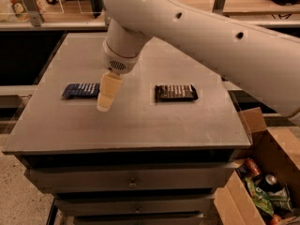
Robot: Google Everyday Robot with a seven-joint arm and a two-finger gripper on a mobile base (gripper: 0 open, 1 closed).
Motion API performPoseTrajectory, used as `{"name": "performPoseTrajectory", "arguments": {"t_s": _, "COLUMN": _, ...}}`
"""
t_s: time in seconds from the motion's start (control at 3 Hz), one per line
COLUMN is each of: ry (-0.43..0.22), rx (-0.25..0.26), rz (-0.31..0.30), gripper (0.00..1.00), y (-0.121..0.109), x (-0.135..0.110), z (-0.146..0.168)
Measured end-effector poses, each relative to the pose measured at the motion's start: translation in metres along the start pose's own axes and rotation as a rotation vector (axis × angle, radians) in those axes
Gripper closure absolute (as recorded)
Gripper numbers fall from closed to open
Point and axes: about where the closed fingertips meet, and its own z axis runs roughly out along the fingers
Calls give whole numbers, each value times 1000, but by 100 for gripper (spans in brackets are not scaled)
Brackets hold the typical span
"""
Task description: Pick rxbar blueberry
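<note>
**Gripper beside the blue bar**

The white arm [211,36] reaches over the grey table [140,125]. Its gripper [104,106] hangs low, spread or pressed together I cannot tell. The blue bar [80,90] lies flat just beside it; the brown bar [176,93] lies well apart, opposite.

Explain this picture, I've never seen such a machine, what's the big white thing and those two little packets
The big white shape is a robot arm; the cream piece at its end is its gripper, the part that grabs. One camera looks down on the scene from above. The gripper hangs by the right end of a blue-wrapped snack bar, the rxbar blueberry, and nothing seems to be in it. Further right lies a dark brown bar. Both lie flat on a grey cabinet top with drawers below. At lower right stands an open cardboard box holding cans and packets.
</note>
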Motion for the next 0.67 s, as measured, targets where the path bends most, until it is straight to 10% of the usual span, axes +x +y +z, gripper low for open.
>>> {"name": "performPoseTrajectory", "arguments": {"t_s": 0.67, "ry": -36, "rx": -4, "rz": 10, "gripper": 0, "y": -4, "x": -10, "z": 11}}
